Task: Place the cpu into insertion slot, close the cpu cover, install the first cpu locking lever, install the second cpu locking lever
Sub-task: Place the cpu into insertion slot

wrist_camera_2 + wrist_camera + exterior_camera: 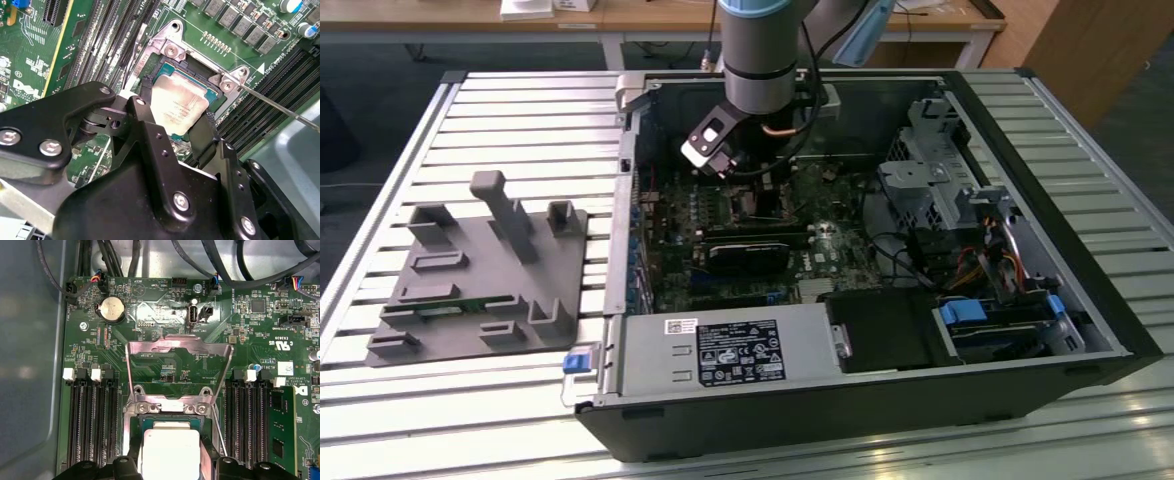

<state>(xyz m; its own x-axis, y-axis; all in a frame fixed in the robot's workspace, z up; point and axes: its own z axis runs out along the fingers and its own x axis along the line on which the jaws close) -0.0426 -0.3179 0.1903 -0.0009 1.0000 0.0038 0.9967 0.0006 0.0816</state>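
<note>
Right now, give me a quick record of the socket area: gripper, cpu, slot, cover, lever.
gripper: shut on the cpu, one finger on each of two opposite edges
cpu: metal face up, at the slot; cannot tell if fully seated
slot: on the motherboard, under the cpu
cover: swung open, raised off the slot
lever: thin rod standing free beside the slot, not latched

A black label point(742, 360) with white symbols and fine print, too small to read, sits on the grey power supply point(654, 350), at six o'clock in the computer case point(854, 425). In the first wrist view, white lettering point(281, 342) marks the green motherboard point(240, 325). Faint print crosses the cpu point(180, 102).
</note>
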